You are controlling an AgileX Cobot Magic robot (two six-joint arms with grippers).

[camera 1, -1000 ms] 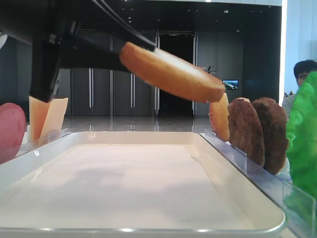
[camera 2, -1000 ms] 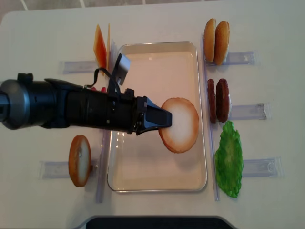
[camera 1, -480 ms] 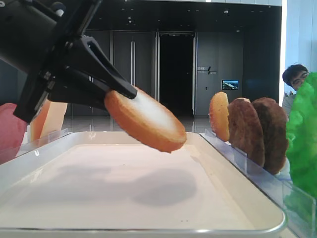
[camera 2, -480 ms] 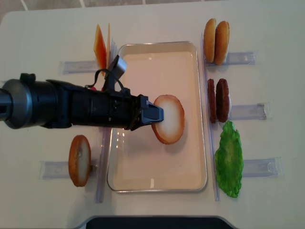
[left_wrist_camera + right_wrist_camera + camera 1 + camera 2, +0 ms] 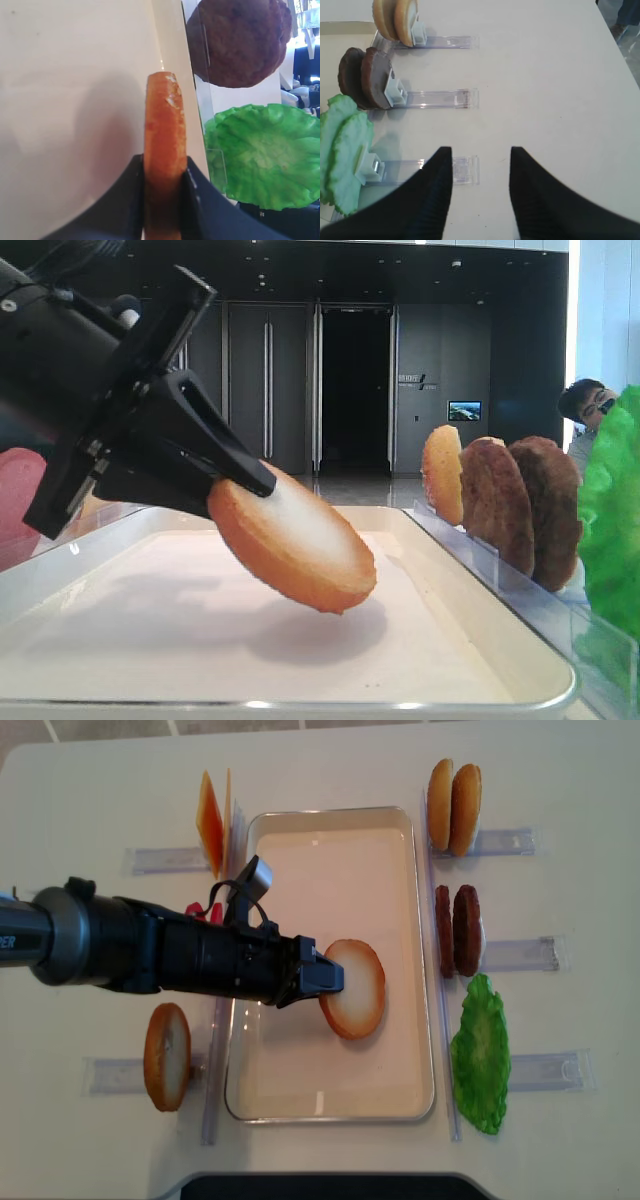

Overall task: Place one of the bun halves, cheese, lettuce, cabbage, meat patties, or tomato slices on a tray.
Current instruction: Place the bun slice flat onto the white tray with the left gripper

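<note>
Having descended since the earlier frame, the left pincer (image 5: 335, 979) is gripping a bun half (image 5: 356, 988) over the tray (image 5: 400, 1080); meat patties (image 5: 457, 930) and lettuce (image 5: 481, 1055) are flanking at right.

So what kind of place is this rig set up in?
Probably a demo bench in an office or exhibition lobby, not a kitchen. Behind the white tray are tall dark glass doors and a small wall screen; a man in glasses looks on. The food stands in clear display holders.
</note>
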